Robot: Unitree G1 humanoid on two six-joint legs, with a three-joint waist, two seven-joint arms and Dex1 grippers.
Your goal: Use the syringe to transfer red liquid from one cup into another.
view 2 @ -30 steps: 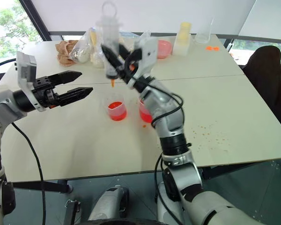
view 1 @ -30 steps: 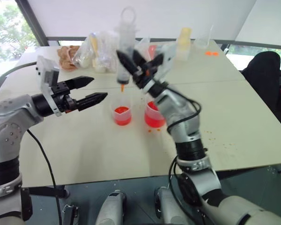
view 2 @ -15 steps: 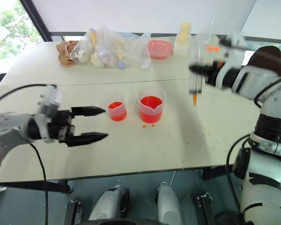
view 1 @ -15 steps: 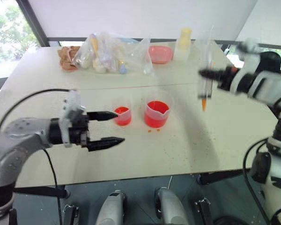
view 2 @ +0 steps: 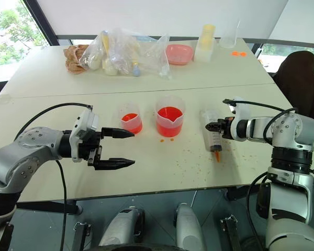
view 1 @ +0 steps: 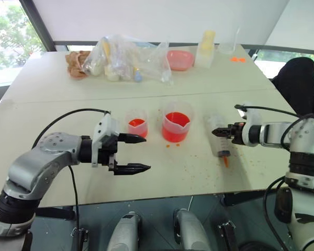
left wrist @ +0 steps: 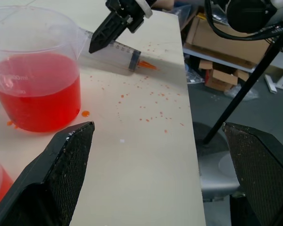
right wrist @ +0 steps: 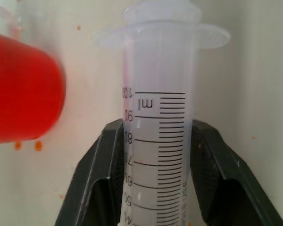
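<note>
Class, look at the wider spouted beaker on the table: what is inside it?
The beaker holds translucent red liquid, filling roughly its lower half. Whether anything lies submerged beneath the liquid cannot be told.

A pale beige surface made of two sections meeting at a seam fills most of the scene, with small orange-red droplets scattered across its near right part. At its far edge lies a heap of clear plastic bags holding mixed small items, and just left of the heap sits a brownish crumpled thing. To the right of the bags rests a pink bowl, then a pale yellow-topped bottle and a clear upright container. Two small orange bits lie near the far right corner. A dark bulky shape stands beyond the surface's right edge. Cardboard boxes sit on the floor below.
</note>
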